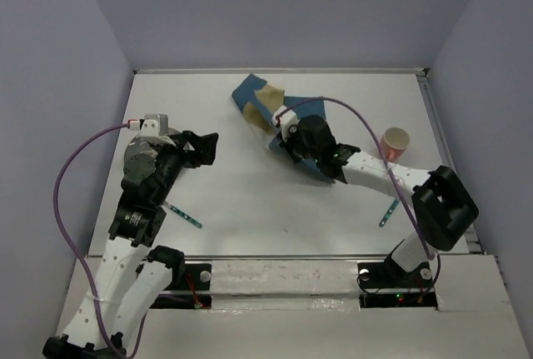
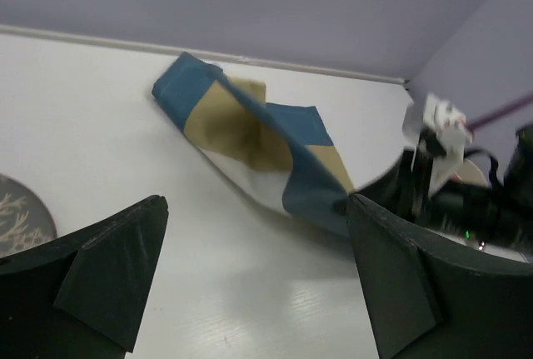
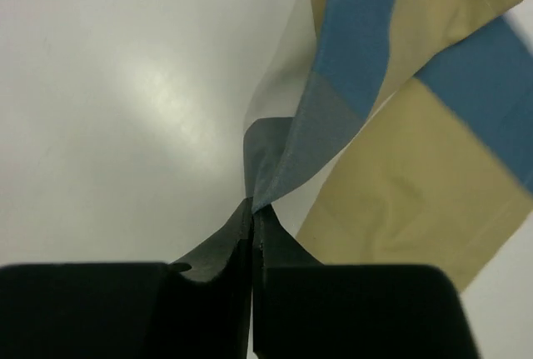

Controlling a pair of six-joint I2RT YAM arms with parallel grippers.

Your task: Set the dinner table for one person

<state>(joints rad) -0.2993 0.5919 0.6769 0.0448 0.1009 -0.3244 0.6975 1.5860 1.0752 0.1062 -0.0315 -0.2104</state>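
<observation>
The white desk (image 1: 250, 201) was seen spread wide beneath both arms, far larger than anything lying on it. Over at its far middle, the blue, tan and white checked placemat (image 1: 254, 101) was found bunched and partly lifted. One edge of it was pinched fast in the right hand (image 3: 252, 209), whose fingers were pressed tightly together on the cloth. From that pinch the fabric was drawn up in a twisted fold. The left hand (image 1: 210, 149) was held above the left part of the desk, fingers spread wide, nothing between them. An orange cup (image 1: 396, 141) was spotted upright at the right. One teal-handled utensil (image 1: 185, 215) was laid near the left arm, another (image 1: 388, 213) near right. A patterned plate (image 2: 21, 213) was glimpsed by the left wrist camera.
</observation>
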